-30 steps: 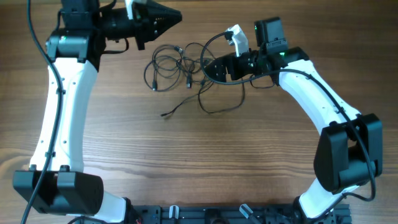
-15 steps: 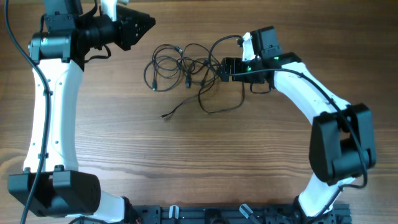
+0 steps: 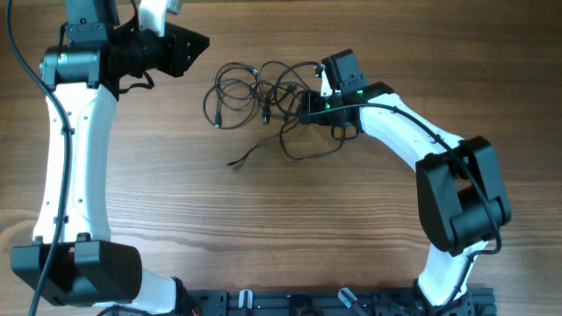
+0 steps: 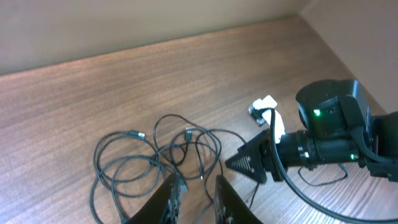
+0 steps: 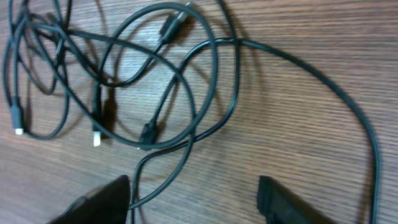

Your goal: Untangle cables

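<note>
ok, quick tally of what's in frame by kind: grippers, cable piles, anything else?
Grippers: 2, the left gripper and the right gripper
Cable tangles: 1, the cables, thin black cords looped together; the number of separate cords cannot be told
Tables: 1, the wooden table
Total: 4

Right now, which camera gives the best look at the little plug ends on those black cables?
The right wrist view: its close-up shows the plug ends distinctly. Overhead shows the whole tangle of cables, plugs tiny; left wrist shows distant loops.
</note>
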### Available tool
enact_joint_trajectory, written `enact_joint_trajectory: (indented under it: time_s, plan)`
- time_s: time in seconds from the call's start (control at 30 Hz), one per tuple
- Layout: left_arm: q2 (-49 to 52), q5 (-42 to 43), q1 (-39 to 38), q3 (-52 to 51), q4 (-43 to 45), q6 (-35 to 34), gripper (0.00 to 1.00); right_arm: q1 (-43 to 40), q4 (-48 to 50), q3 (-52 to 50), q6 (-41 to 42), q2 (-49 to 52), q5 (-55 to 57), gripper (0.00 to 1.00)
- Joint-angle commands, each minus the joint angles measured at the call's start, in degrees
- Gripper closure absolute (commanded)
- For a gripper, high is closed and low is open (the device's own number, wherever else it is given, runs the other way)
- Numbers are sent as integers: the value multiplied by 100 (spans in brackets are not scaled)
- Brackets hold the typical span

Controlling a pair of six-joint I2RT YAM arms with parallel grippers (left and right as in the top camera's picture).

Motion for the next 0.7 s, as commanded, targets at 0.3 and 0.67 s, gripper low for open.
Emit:
enact_joint_trajectory:
  time_s: [0.3,0.67]
  plan:
    - [-138,-35,13,70,-201,-7,81,0,345,-26,175,328,592,39]
    - [-138,-33,13,70,-212,13,81,0,610,-26,201,605,474,40]
